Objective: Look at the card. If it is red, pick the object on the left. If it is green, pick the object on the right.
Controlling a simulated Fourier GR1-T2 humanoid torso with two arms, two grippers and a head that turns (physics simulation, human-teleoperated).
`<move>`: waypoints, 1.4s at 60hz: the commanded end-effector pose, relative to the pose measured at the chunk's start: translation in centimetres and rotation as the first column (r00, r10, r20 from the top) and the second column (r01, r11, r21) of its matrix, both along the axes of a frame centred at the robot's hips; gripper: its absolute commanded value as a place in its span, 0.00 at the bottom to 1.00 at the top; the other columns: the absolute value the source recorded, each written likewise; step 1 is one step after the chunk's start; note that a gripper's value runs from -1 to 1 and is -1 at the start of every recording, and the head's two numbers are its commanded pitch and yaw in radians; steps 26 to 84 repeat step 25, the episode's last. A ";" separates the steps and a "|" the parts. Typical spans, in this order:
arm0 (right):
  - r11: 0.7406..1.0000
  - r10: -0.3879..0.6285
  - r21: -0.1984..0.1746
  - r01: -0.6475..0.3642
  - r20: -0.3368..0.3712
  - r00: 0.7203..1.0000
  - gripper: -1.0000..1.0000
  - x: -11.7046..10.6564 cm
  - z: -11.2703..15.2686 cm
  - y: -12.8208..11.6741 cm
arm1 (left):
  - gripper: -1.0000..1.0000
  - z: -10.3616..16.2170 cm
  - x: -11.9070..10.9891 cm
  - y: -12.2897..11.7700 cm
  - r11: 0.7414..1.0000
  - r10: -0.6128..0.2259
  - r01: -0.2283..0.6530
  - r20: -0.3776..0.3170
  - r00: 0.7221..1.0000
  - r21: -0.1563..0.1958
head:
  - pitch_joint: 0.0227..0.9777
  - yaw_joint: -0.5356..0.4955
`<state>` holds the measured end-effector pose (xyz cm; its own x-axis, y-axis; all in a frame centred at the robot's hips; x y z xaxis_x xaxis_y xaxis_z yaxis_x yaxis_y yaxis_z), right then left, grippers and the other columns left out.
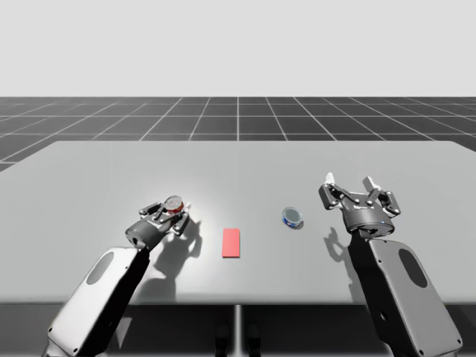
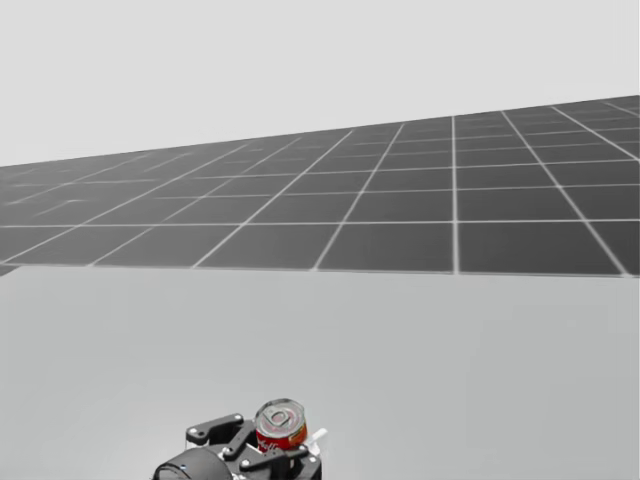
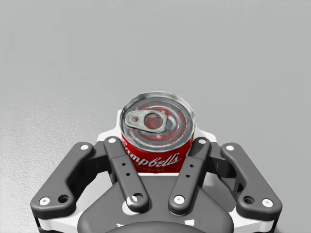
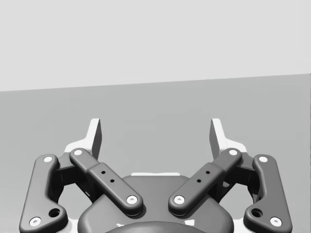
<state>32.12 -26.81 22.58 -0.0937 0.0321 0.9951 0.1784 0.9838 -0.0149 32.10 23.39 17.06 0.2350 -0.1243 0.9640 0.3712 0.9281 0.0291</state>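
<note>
Red is the colour of the card (image 1: 232, 242). It lies flat on the grey table (image 1: 89, 171), roughly midway between my two arms.

Left of the card and a little farther back is the can (image 1: 175, 204), which has a red wall and a silver pull-tab lid. My left gripper (image 1: 173, 214) has hold of it. In the left wrist view the two fingers (image 3: 121, 165) press on the can (image 3: 156, 145) from opposite sides, closed as far as its wall allows. The lid faces up just ahead of the palm. The head view shows the same hold, with the left gripper (image 2: 262, 448) clasped about the upright can (image 2: 281, 428). Whether the can stands on the table or hangs just off it I cannot tell.

Right of the card, about as far back as the can, lies the tin (image 1: 292, 217). It is low, round and blue with a pale top, and nothing touches it.

My right gripper (image 1: 349, 183) hovers well to the right of the card, past the tin and apart from it. In the right wrist view the right gripper (image 4: 156, 133) gapes wide, its fingers far apart with nothing between them and bare table ahead.
</note>
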 end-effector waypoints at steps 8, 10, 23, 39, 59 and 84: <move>1.000 -0.002 -0.013 0.002 0.002 1.000 0.00 0.0 0.0 0.0 | 1.00 8.7 1.1 -1.1 0.992 -0.127 0.125 0.192 0.973 0.022 | 0.38 0.79; 1.000 -0.002 -0.015 0.002 0.002 1.000 0.00 0.1 0.0 0.0 | 1.00 9.4 1.0 -1.1 0.992 -0.126 0.125 0.211 0.969 0.021 | 0.38 0.79; 1.000 0.015 -0.015 -0.015 -0.008 1.000 0.00 0.0 -0.1 0.0 | 1.00 16.1 0.4 -1.1 0.992 -0.130 0.123 0.358 0.925 0.040 | 0.39 0.79; 1.000 0.022 -0.008 -0.022 -0.012 1.000 0.00 0.0 -0.1 0.0 | 1.00 16.7 0.3 -1.1 0.992 -0.128 0.122 0.369 0.920 0.040 | 0.39 0.79; 1.000 0.022 -0.008 -0.022 -0.012 1.000 0.00 0.0 -0.1 0.0 | 1.00 16.7 0.3 -1.1 0.992 -0.128 0.122 0.369 0.920 0.040 | 0.39 0.79; 1.000 0.022 -0.008 -0.022 -0.012 1.000 0.00 0.0 -0.1 0.0 | 1.00 16.7 0.3 -1.1 0.992 -0.128 0.122 0.369 0.920 0.040 | 0.39 0.79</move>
